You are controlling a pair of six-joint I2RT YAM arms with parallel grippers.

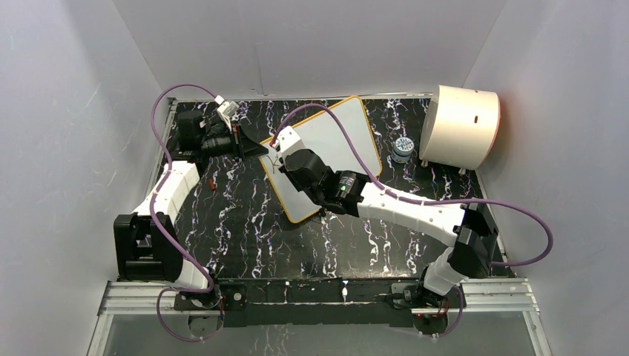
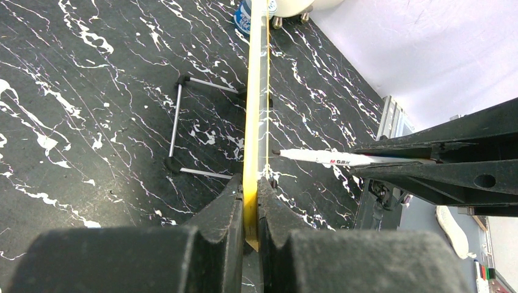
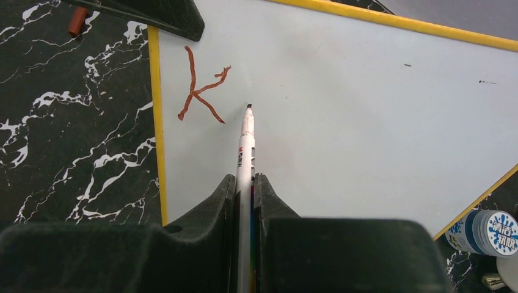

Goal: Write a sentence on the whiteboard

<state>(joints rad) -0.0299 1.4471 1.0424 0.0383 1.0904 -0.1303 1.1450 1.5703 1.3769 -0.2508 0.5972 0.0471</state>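
- I have the left tool (image 2: 247, 183) clamped on the whiteboard (image 3: 366, 110) rim, in the middle of the table (image 1: 245, 230)
- My right tool (image 3: 244, 180) grips a white marker (image 3: 246, 140), tip just beside a red "K" (image 3: 198, 91) on the board

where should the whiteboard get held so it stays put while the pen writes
Pinch the thin yellow rim of the whiteboard at its left edge, coming in from the left, one finger on each face. It is a flat sheet, seemingly propped on a wire stand, and the marker needs the face free. The left gripper is shut there.
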